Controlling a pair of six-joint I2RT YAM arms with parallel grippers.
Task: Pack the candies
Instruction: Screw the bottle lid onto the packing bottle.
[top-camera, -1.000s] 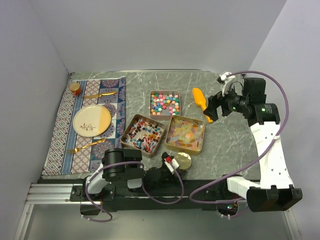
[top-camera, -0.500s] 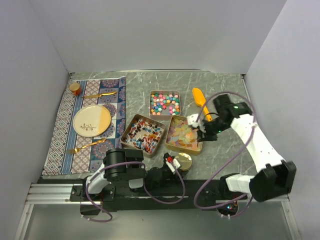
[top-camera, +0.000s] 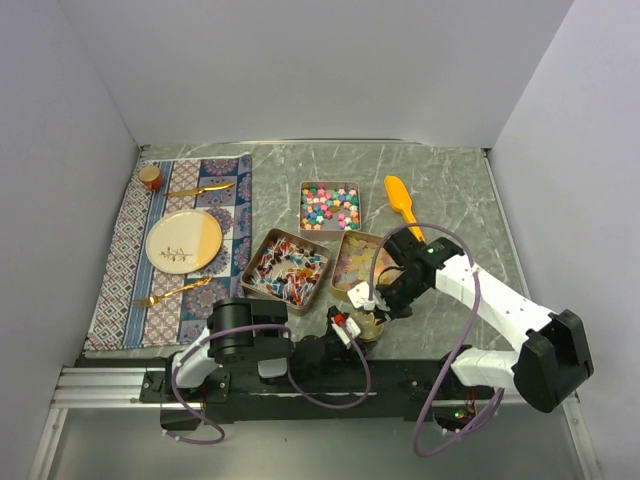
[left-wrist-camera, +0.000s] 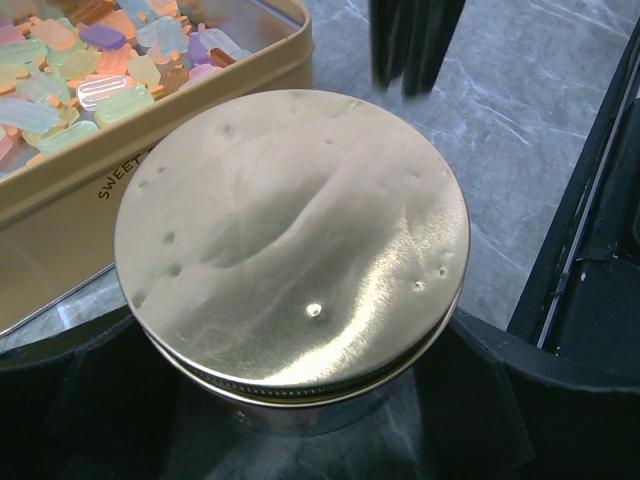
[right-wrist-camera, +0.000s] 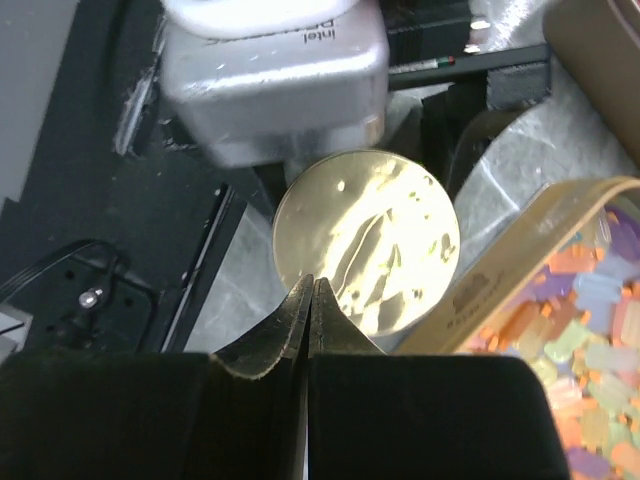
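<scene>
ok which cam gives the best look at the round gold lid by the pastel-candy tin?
Left wrist: the gold lid fills the frame, whole and sharp, dents visible. Right wrist shows the lid smaller, its near edge behind the shut right gripper. Top external catches only a sliver beside the right arm.

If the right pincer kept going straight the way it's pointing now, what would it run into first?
Most likely the gold lid of the round jar. The right pincer, shut, aims its tips at the lid's near edge in the wrist view. How far above it they are is unclear.
</scene>
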